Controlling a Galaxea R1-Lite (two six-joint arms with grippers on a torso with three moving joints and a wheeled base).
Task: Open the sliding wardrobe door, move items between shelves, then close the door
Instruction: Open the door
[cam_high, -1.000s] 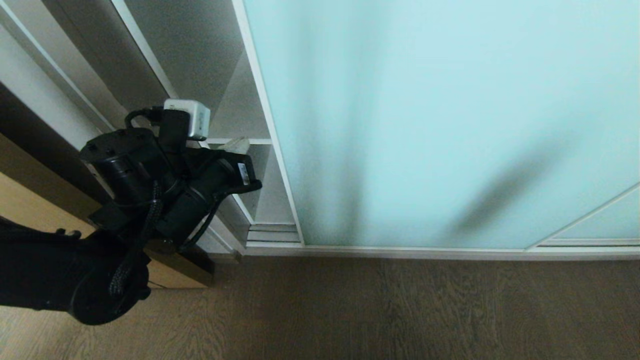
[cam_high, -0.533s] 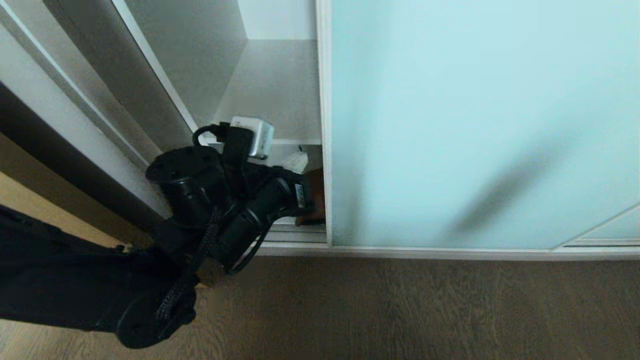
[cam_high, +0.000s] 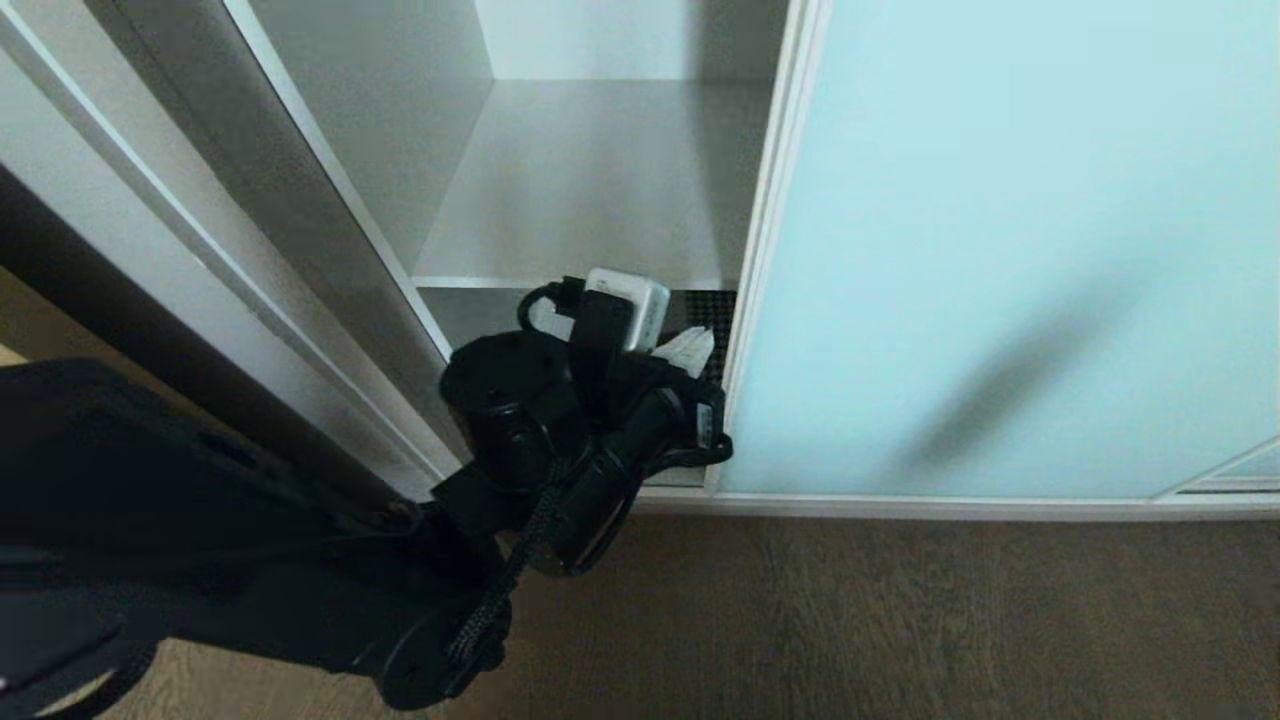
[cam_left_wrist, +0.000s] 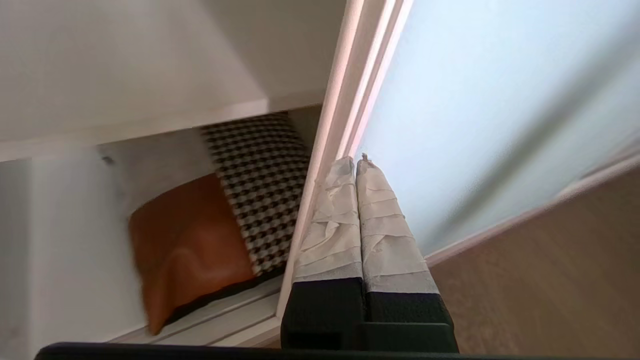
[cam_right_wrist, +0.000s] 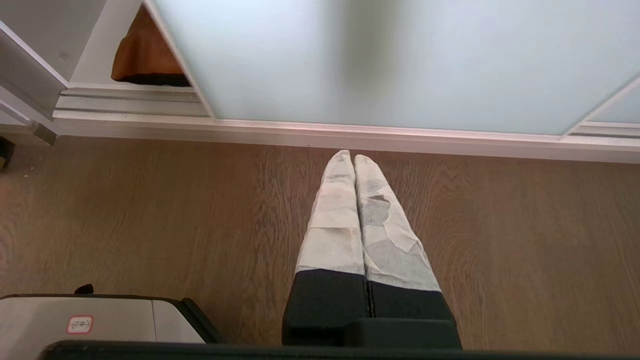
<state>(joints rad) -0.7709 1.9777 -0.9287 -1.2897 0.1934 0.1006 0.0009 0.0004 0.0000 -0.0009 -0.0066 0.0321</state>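
- Head view: you are looking at the left gripper (cam_high: 700, 350) working low at the leading edge of the sliding wardrobe door (cam_high: 1000, 250). Its taped fingers are pressed together, holding nothing, and are bearing on the door's metal frame (cam_high: 765, 250). The upper shelf (cam_high: 580, 190) is lying bare above and behind the gripper.
- Left wrist view: you are seeing the closed fingertips (cam_left_wrist: 357, 167) touching the frame edge. The bag (cam_left_wrist: 220, 210), tan leather beside houndstooth, is lying on the lower shelf (cam_left_wrist: 75, 240) just beside the fingers, on the side away from the glass. The door is standing only partly open, its frame crossing in front of the bag's houndstooth end.
- Right wrist view: you are seeing the right gripper (cam_right_wrist: 352, 162) hanging parked over the wooden floor (cam_right_wrist: 150, 215), fingers together and empty, well apart from the door.
- Risk: the tips are resting on a narrow frame edge. If the push angle is drifting, expect them to slip onto the glass or into the opening, snagging the bag.
- Risk: a door stopped too early is likely to be blocking access to the bag.
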